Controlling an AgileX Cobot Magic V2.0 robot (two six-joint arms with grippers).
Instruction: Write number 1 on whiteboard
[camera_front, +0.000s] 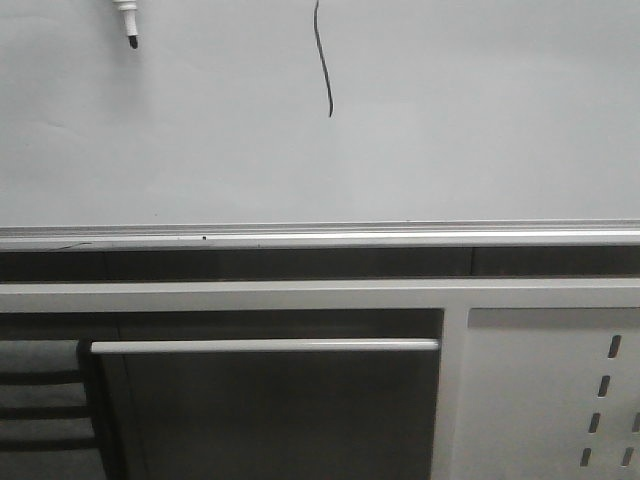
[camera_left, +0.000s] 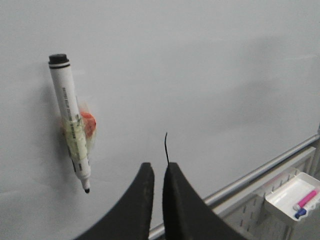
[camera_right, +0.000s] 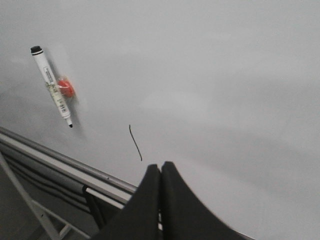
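Note:
The whiteboard (camera_front: 480, 120) fills the upper front view, with its silver rail (camera_front: 320, 236) along the lower edge. The number 1 (camera_front: 324, 60) is a thin, wavy black stroke near the top middle. It also shows in the left wrist view (camera_left: 166, 147) and the right wrist view (camera_right: 135, 143). A white marker (camera_left: 71, 120) with its black tip down sticks to the board by an orange-red holder, left of the stroke (camera_front: 127, 22) (camera_right: 51, 86). My left gripper (camera_left: 158, 169) is empty, a narrow gap between its fingers, held back from the board. My right gripper (camera_right: 161, 168) is shut and empty. Neither gripper shows in the front view.
A white perforated panel (camera_front: 545, 390) and a frame with a horizontal bar (camera_front: 265, 346) stand below the board. A small white tray (camera_left: 292, 194) with a pink and a blue pen hangs on the panel under the rail.

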